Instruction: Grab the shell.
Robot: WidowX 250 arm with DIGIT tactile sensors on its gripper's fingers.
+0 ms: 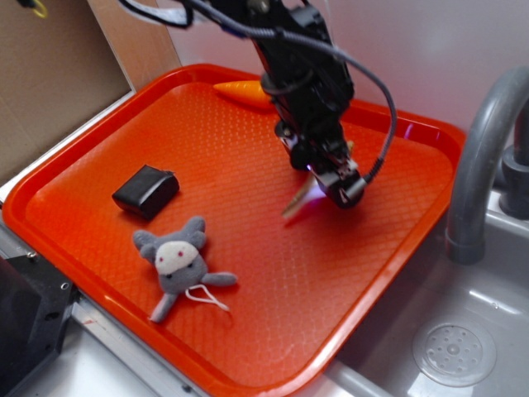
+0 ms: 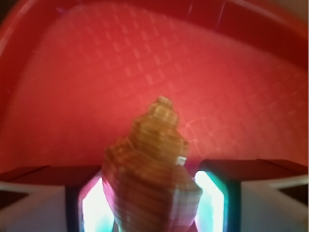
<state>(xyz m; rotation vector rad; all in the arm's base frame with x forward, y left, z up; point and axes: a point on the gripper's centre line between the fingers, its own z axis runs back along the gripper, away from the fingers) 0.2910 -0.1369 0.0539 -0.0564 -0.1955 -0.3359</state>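
A large orange plastic tray (image 1: 99,174) with a waffled floor is set beside a grey metal sink (image 1: 463,347) at the right. The black robot arm (image 1: 302,66) is lowered over the tray's far right part. A grey plush toy (image 1: 178,263) is seen near the front, a black block (image 1: 146,191) left of centre, an orange toy carrot (image 1: 241,91) at the far rim. The tan ridged spiral shell (image 2: 152,179) is gripped in the tool (image 1: 324,175), its whitish tail (image 1: 296,201) angled toward the tray.
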